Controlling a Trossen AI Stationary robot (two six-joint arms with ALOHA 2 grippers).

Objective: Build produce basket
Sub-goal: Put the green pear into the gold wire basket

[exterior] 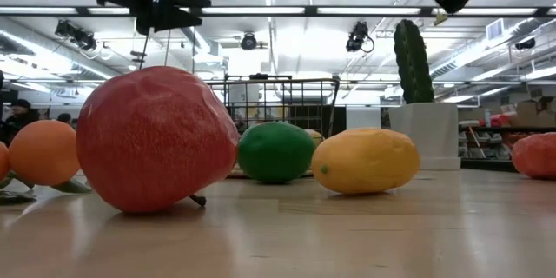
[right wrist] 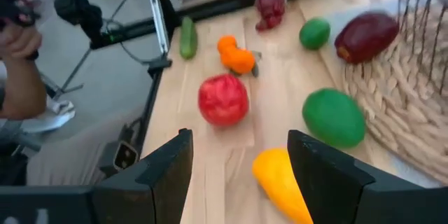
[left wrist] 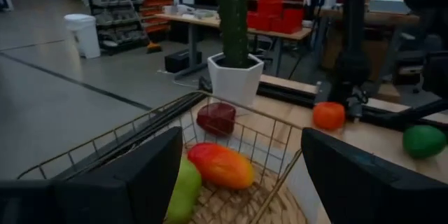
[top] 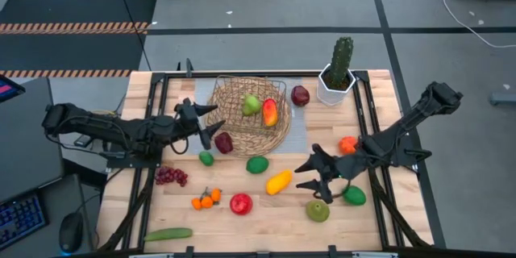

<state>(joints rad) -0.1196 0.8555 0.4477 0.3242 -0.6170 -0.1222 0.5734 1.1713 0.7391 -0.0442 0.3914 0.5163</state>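
Observation:
The wire basket (top: 242, 129) stands at the table's far middle, with a green pear (top: 251, 105) and a red-orange mango (top: 270, 112) inside it; both also show in the left wrist view (left wrist: 222, 166). My left gripper (top: 211, 122) is open and empty at the basket's left rim, above it. My right gripper (top: 310, 176) is open and empty, just right of the yellow fruit (top: 278, 181), which shows ahead between its fingers (right wrist: 280, 182). A dark red fruit (top: 223, 142) leans on the basket's near-left edge.
Loose on the table lie a green fruit (top: 257, 164), a lime (top: 206, 158), a red apple (top: 240, 203), orange fruits (top: 205, 200), grapes (top: 171, 176), a cucumber (top: 168, 234) and more right. A cactus in its white pot (top: 337, 81) stands far right. A person's hand (right wrist: 17, 63) shows beyond the table.

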